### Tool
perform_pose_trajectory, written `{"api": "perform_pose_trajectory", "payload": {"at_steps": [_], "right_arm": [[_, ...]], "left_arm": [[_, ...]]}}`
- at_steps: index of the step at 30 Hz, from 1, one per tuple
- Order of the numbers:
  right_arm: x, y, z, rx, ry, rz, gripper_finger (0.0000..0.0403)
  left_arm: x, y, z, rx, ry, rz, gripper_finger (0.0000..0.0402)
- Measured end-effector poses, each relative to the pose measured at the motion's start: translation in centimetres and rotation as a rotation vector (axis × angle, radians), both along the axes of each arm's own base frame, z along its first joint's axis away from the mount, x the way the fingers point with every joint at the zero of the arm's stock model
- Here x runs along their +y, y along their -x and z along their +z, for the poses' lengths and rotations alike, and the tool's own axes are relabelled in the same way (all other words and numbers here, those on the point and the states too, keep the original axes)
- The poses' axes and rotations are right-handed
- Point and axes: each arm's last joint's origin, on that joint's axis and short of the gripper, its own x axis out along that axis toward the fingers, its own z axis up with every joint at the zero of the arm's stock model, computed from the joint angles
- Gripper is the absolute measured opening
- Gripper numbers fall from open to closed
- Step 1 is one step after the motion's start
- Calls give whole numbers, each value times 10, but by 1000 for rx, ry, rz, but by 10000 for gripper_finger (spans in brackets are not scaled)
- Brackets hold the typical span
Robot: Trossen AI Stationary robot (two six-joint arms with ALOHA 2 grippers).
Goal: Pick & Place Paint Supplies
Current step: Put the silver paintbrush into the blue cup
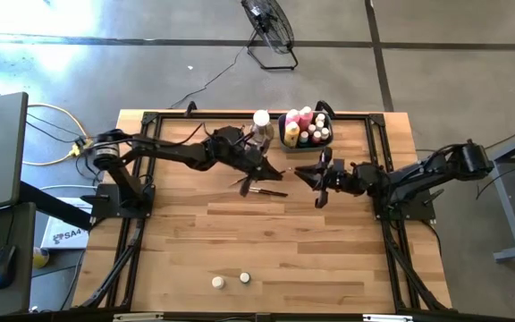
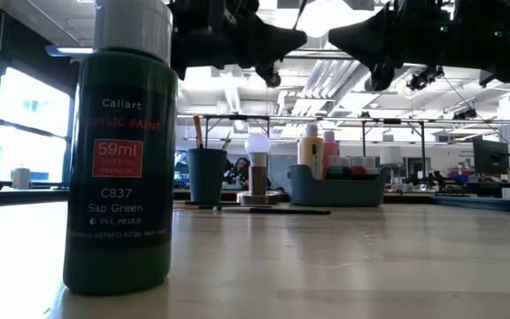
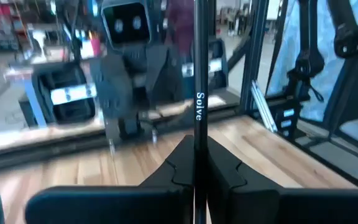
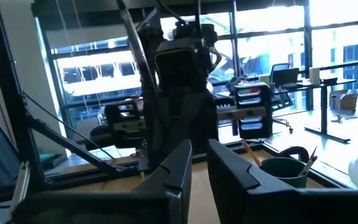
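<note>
The left end effector (image 3: 194, 171) pinches an upright brush (image 3: 199, 93); the right end effector (image 1: 316, 176), its narrow gap empty, faces it from three o'clock.

A grey concrete floor (image 1: 436, 80) surrounds the wooden table (image 1: 266, 241), with a black floor fan (image 1: 271, 27) at top centre. Large bright windows (image 2: 7, 133) fill the left; ceiling pipes (image 2: 326, 84) run overhead, desks (image 4: 328, 93) beyond
</note>
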Motion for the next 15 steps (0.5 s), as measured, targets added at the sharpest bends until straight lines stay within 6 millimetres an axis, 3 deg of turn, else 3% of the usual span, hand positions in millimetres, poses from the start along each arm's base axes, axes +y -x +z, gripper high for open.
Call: {"api": "perform_pose_trajectory", "payload": {"at_steps": [9, 15], "right_arm": [[1, 0, 0, -3, 16, 47, 43], [1, 0, 0, -2, 19, 46, 43]], "left_arm": [[-6, -4, 4, -65, -1, 84, 10], [-12, -12, -4, -95, -1, 90, 10]]}}
